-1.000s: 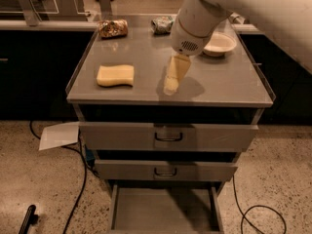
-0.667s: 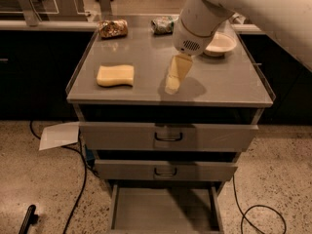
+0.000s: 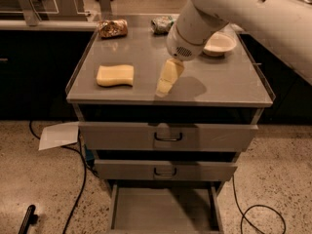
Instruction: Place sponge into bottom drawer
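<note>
Jaws hung over mid-bench, tapering to one pale wedge, though spread wide around nothing. Our sponge [image 3: 115, 75] lay well apart at their 9 o'clock, the drawer [image 3: 163, 211] open at 6. They need not spread first, we judged, to grip the sponge.

Sponge [image 3: 115, 75] near gripper [image 3: 165, 82]; bottom drawer [image 3: 161, 211] open

Pincer [image 3: 163, 87] over cabinet top [image 3: 224, 89]; bowl [image 3: 222, 45] part-hidden

Gripper [image 3: 162, 87] above cabinet top [image 3: 219, 84], open surface between it and sponge [image 3: 115, 75].
</note>
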`<action>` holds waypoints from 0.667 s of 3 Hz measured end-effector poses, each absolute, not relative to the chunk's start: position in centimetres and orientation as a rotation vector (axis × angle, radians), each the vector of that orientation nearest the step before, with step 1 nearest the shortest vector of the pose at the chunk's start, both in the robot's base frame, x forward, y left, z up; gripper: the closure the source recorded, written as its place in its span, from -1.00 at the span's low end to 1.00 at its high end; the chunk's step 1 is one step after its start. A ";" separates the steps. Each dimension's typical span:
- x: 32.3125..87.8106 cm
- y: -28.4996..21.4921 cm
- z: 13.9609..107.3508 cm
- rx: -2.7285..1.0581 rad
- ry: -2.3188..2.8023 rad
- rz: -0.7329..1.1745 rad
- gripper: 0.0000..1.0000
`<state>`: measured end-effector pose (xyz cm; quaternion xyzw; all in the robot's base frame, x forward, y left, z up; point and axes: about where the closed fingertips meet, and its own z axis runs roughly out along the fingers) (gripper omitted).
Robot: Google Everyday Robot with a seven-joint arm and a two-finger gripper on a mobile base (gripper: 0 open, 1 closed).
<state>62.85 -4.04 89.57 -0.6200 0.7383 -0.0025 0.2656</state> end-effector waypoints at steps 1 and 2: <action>64.1 0.1 88.9 -1.733 1.890 0.084 -1.00; 64.9 3.6 88.2 -1.792 1.806 0.143 -1.00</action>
